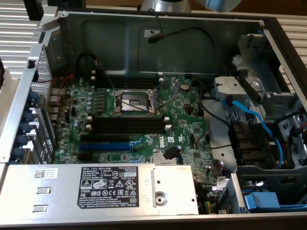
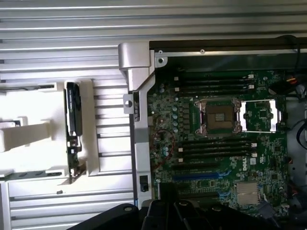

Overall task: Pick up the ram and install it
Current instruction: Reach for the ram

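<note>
Silver ribbed tabletop [image 2: 57, 33], ram [image 2: 73, 115] in white holder [image 2: 53, 153]

A black label [image 1: 108, 184] on the silver power supply [image 1: 180, 184] read DELL in white at its upper corner, above rows of small certification marks; its finer print was too small to read. A white Dell logo [image 1: 169, 141] stood on the green motherboard [image 1: 187, 120]. A white sticker [image 1: 45, 173] beside the label bore a square code.

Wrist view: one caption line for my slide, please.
Thin dark ram stick in white holder, near green motherboard.
</note>
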Controlling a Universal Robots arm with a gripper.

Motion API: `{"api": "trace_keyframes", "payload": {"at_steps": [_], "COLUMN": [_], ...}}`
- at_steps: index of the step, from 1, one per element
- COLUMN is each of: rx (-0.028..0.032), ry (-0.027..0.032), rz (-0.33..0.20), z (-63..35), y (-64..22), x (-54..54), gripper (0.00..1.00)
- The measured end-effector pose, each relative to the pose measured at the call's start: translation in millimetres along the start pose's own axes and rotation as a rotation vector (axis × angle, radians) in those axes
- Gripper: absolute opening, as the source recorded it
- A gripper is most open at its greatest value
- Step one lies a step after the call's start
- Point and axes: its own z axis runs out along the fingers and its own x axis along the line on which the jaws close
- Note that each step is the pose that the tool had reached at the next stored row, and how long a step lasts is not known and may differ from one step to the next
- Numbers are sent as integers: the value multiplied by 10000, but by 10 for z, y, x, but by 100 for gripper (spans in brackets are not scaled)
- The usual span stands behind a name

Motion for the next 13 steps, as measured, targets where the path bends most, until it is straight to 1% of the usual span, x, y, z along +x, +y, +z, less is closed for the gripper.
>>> {"api": "trace_keyframes", "payload": {"at_steps": [1, 2, 13], "rx": [-5, -5, -6], "ry": [-59, -69, -73], "rz": [1, 2, 1], "z": [-1, -3, -20], "y": [-3, -6, -53], "x": [33, 79, 576], "gripper": [11, 11, 11]}}
